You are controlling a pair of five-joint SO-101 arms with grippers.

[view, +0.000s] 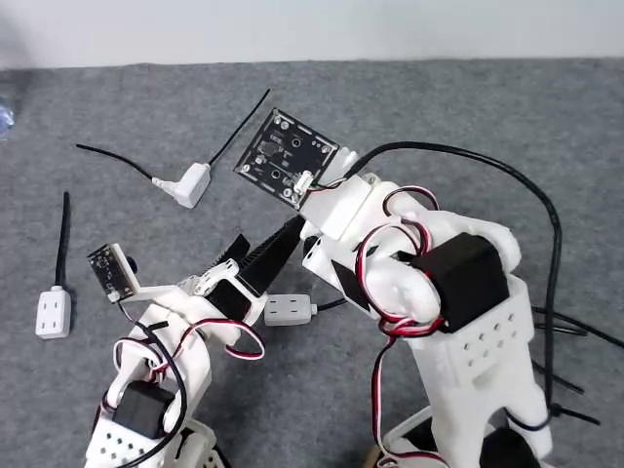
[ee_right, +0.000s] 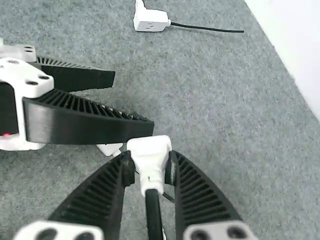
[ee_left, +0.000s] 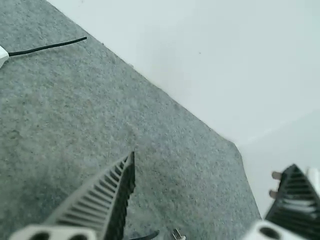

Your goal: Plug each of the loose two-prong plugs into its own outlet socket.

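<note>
Just beside the wide-open left gripper (ee_right: 133,102), the right gripper (ee_right: 148,159) clamps a white corded connector (ee_right: 148,149), while an angled plug (view: 185,183) and an outlet socket (view: 54,312) lie farther off, mated: one plug seems plugged in already.

R tool (ee_right: 148,161) clamped on plug (ee_right: 149,149), L tool (ee_left: 212,161) spread wide, prob. close beside

Bright, even light with faint soft shadows
</note>
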